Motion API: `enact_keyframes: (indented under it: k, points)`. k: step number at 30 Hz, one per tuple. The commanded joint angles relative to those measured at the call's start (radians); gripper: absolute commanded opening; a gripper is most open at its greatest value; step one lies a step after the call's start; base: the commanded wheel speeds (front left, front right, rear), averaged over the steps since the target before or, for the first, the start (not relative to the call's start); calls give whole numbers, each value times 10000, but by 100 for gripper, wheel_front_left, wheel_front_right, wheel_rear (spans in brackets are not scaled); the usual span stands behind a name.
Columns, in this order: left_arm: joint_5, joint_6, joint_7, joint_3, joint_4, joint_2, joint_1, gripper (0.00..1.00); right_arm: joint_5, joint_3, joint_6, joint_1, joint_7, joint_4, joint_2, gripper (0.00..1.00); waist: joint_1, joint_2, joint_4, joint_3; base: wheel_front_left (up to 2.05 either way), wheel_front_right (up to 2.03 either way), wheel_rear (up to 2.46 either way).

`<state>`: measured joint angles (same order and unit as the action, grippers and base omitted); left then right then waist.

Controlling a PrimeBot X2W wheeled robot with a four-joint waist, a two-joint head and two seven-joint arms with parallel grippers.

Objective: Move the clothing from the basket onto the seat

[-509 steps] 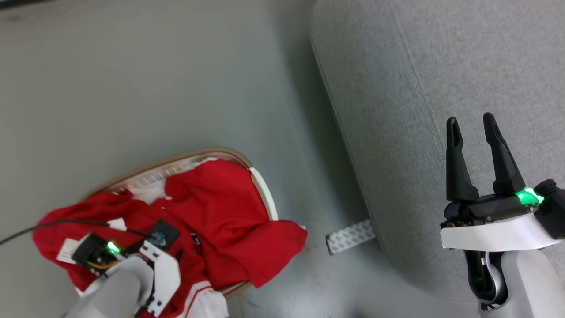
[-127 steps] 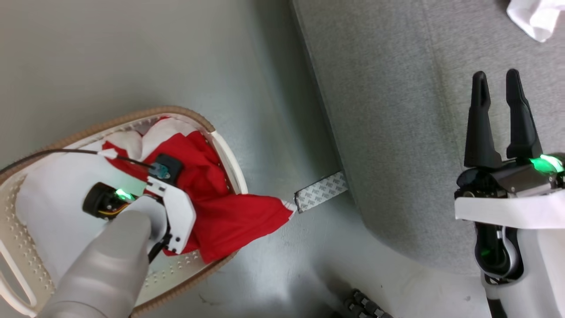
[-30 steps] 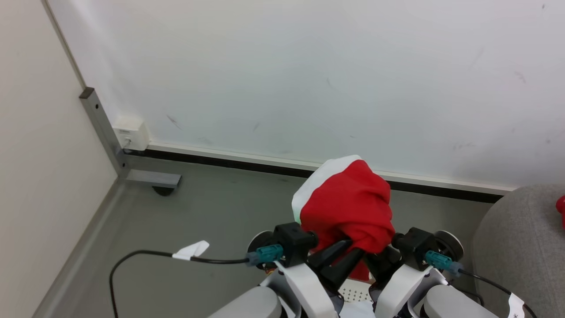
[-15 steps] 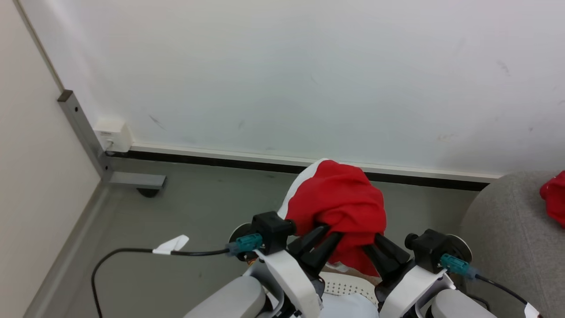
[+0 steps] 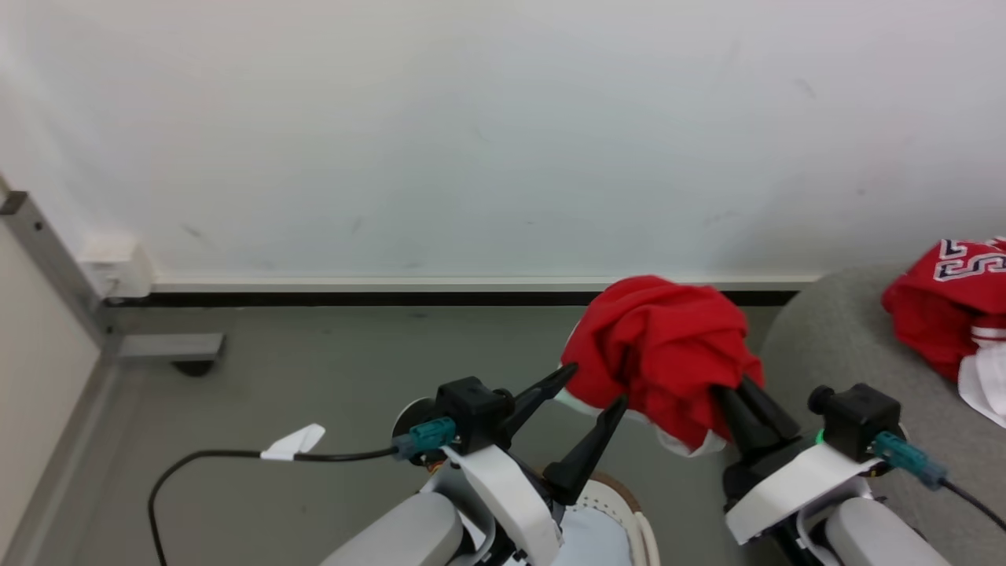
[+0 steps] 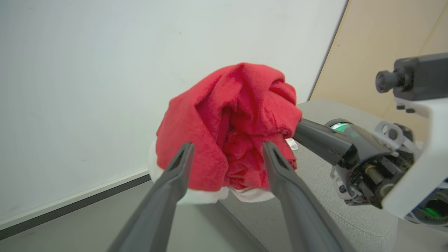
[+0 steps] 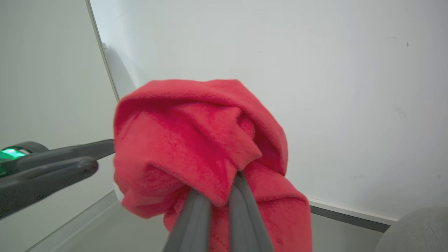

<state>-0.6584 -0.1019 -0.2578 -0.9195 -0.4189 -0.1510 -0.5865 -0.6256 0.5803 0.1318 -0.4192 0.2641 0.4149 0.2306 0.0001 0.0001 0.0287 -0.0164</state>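
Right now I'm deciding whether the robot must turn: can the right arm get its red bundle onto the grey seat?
Probably yes. The right gripper is shut on the red bundle, the seat lies close beside it, nothing stands between them, and the left gripper is open.

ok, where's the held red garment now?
Head view, right of centre: red garment pinched in the right end effector, above the floor, left of the seat.

White wall; black skirting; grey floor.
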Motion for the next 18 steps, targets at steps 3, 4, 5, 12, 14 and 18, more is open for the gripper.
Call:
enact_keyframes:
  k: [3, 4, 5, 12, 14, 18]
  points:
    - [177, 102, -53, 150, 157, -137, 220, 100, 183, -538, -22, 247, 2, -242, 186, 0, -1, -1, -825, 170, 0, 0, 0]
    - [250, 123, -60, 188, 212, -152, 244, 100, 236, -652, -22, 287, 2, -300, 219, 0, -1, -1, -1021, 209, 0, 0, 0]
    - [323, 150, -65, 240, 274, -163, 273, 100, 298, -779, -22, 341, 2, -362, 274, 0, -1, -1, -1226, 252, 0, 0, 0]
    - [1030, 153, -67, 817, 891, -184, 519, 100, 592, -1634, -22, 624, -1, -793, 505, 0, -1, -1, -2705, 667, 0, 0, 0]
    - [1294, 135, -67, 944, 960, -215, 579, 100, 658, -1812, -22, 703, 3, -911, 523, 0, -1, -1, -3137, 739, 0, 0, 0]
    - [1667, 92, -66, 1232, 978, -236, 794, 100, 745, -2142, -22, 900, 2, -1107, 462, 0, -1, -1, -3987, 751, 0, 0, 0]
